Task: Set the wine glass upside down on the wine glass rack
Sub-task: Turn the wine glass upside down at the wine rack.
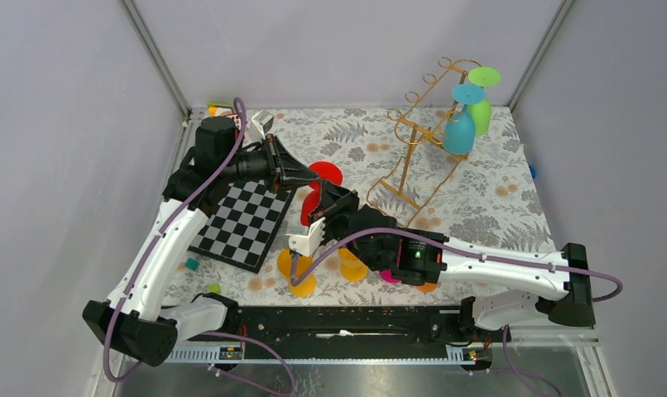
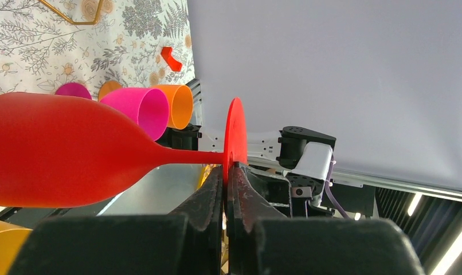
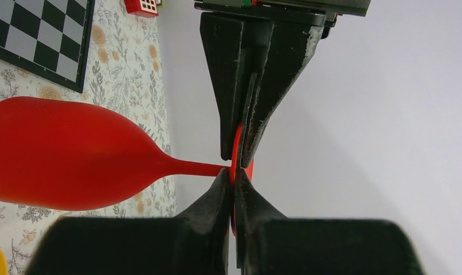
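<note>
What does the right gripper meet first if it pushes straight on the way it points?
The red glass: its foot is pinched in the right gripper. Just past the foot sits the left gripper, clamped on it head-on, probably next; the gap looks tiny.

Left arm (image 1: pixel 160 248) rises and bends inward; right arm (image 1: pixel 496 269) lies low, stretched leftward. The left tool (image 2: pixel 226 171) and right tool (image 3: pixel 233 176) meet tip to tip, both pinched tight on the wine glass (image 2: pixel 62 152) foot.
</note>
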Available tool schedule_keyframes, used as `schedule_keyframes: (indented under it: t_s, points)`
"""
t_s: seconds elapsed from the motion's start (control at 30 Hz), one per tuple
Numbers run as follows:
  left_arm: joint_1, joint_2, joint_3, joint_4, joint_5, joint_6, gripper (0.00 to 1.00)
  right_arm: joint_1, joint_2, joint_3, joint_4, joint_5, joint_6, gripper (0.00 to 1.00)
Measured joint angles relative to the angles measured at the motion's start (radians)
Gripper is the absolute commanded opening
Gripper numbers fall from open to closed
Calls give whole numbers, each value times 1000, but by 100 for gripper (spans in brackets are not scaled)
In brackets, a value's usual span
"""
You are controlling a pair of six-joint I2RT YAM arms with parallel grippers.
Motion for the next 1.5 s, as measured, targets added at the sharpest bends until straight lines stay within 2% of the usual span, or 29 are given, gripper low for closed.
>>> schedule_keyframes:
  t_s: [0.07,0.13,0.2,0.27,0.5,0.8,1.03,1.37,1.5]
  points:
    - [0,1,0,1,1,0,0,0,2,0,2,4,2,54]
    - [0,1,0,11,-1,13,0,1,3,-1,4,14,14,75]
    - [0,1,0,12,-2,21,0,1,3,-2,16,22,16,87]
    - [0,1,0,12,-3,29,0,1,3,-3,23,27,22,91]
    - [-2,1,0,11,-13,60,0,1,2,-3,-5,44,97,96]
    - [1,1,5,-69,-66,142,0,1,-1,99,-260,-26,403,100]
    - [2,1,13,-124,-106,196,0,-24,-4,221,-446,-150,621,99]
    - [2,1,16,-151,-126,237,0,-212,-23,343,-589,-434,973,99]
    - [2,1,16,-151,-126,246,0,-310,-23,373,-617,-560,1131,95]
